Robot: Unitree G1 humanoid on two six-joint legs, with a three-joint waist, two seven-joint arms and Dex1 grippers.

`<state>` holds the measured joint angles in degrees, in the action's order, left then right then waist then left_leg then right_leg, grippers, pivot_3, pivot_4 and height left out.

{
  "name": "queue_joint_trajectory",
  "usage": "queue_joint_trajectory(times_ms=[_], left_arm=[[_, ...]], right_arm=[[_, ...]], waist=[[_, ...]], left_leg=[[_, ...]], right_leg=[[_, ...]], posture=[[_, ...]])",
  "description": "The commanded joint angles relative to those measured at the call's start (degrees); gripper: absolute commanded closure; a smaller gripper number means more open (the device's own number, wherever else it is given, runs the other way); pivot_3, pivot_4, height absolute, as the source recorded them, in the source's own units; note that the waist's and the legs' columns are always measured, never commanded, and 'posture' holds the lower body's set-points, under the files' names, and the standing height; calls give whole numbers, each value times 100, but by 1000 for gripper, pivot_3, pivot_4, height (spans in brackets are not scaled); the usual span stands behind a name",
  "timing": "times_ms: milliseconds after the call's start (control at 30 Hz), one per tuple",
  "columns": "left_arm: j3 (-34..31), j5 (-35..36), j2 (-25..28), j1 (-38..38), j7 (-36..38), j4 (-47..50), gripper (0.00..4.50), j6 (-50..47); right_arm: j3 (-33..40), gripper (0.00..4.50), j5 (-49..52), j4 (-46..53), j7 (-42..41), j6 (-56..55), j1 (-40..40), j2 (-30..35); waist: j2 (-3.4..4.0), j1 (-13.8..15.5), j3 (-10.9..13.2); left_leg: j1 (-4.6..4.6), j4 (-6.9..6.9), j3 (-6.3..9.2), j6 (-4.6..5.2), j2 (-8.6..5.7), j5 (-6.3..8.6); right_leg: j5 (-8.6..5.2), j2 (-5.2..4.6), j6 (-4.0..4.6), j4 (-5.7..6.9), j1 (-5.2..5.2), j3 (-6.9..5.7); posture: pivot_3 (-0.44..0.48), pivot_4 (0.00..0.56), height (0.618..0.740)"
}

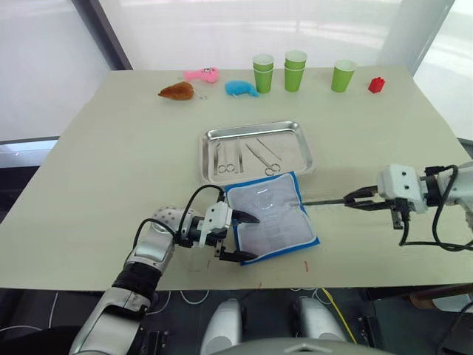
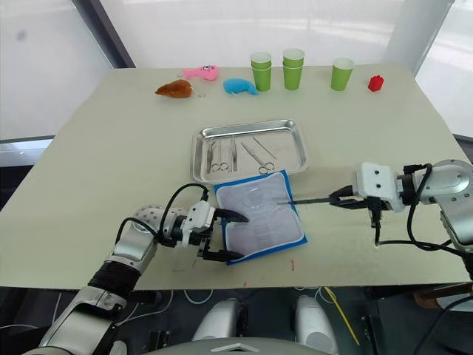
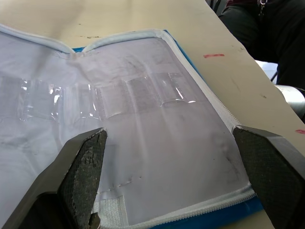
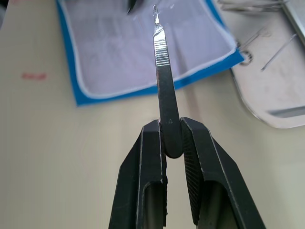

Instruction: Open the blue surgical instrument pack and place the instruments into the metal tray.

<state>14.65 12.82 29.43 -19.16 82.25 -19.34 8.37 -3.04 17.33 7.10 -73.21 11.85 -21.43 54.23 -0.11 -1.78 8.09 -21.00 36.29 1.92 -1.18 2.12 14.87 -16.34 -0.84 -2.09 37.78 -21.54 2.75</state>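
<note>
Ribbed black right gripper (image 4: 172,143) clamps a slim scalpel handle (image 4: 162,67); left gripper (image 1: 238,237), spread, straddles the white-lined pack (image 1: 273,218).

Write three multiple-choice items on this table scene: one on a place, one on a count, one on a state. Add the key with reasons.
1. Where does the open blue surgical instrument pack lie?
A. inside the metal tray
B. on the table, at the tray's near edge
C. among the cups

2. How many green cup stacks or cups stand at the far edge?
A. one
B. three
C. five

3. What is the right gripper doing?
A. hanging open
B. gripping a cup
C. clamping a scalpel handle

Key: 1 B, the pack rests just in front of the metal tray. 2 B, three green cups positions show. 3 C, the scalpel handle sits pinched between its fingers.
</note>
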Motion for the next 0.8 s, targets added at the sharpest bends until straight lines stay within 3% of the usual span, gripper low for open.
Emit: queue_joint_trajectory(times_ms=[33,400,800], left_arm=[[565,-642,13,323,-25,-831,0,-255],[536,-652,-7,295,-46,-889,0,-212],[481,-629,70,331,-71,-817,0,-241]], right_arm=[[400,4481,303,2,561,544,-222,-296],[251,4481,137,-414,2659,2116,-1254,-1850],[-232,4481,-733,-2360,4432,2574,-2589,-3586]], waist=[[0,5,0],[31,25,-18],[39,2,-24]], left_leg=[[-1,1,0,0,0,0],[1,3,0,1,-2,-1],[-1,3,3,2,-1,-1]], right_leg=[[0,0,0,0,0,0],[1,1,1,9,-1,4],[2,2,2,16,-3,2]], posture=[[0,150,740],[0,150,740],[0,150,740]])
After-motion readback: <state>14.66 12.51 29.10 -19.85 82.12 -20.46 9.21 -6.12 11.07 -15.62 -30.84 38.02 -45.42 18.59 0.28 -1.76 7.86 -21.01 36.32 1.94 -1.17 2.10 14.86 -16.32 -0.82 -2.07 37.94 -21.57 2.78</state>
